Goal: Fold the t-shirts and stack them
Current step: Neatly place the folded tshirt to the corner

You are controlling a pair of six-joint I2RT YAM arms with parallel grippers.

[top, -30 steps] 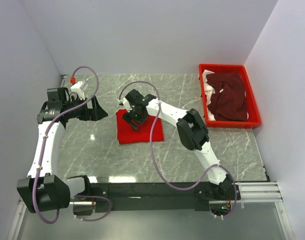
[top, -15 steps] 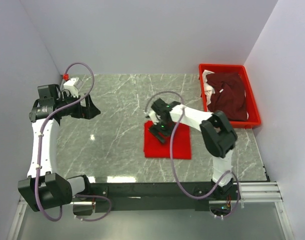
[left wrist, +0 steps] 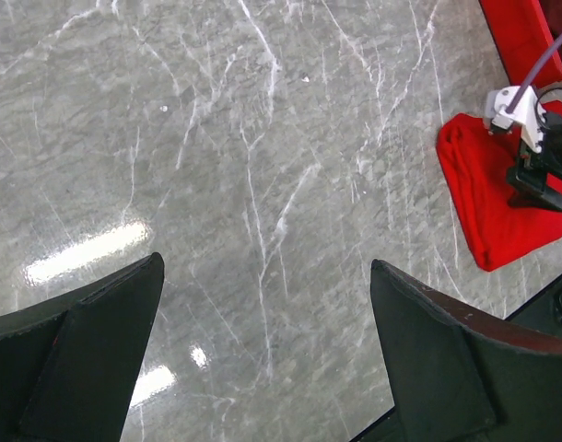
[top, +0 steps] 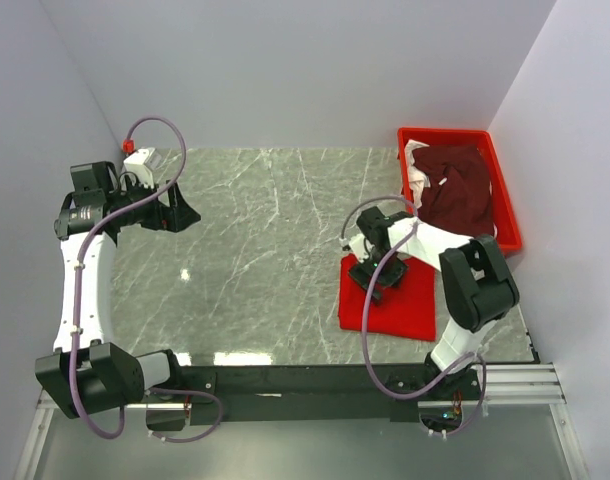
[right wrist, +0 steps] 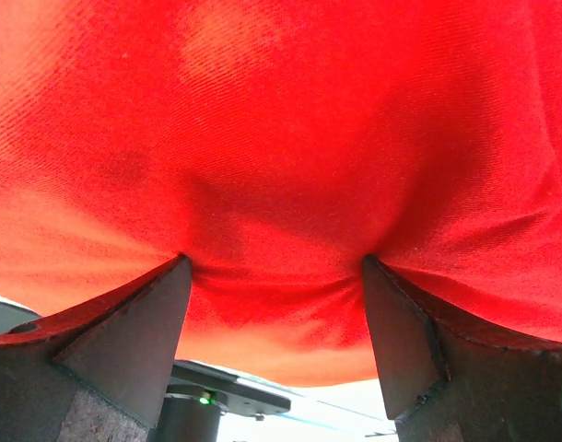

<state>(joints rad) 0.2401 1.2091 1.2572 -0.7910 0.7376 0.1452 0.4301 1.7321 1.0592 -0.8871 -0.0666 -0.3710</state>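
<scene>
Right claw (top: pixel 377 274), spread flat on folded red shirt (top: pixel 400 310), has slid it right near tray (top: pixel 465 250). Left claw (top: pixel 183 213) released, idle

Tabletop (top: pixel 255 250) open left of red t-shirt (top: pixel 405 302); tray (top: pixel 445 132) walls right.

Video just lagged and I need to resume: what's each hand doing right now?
Left hand: open, holding nothing.
Right hand: open, pressing down on the folded red t-shirt, not clamped on it.
</scene>
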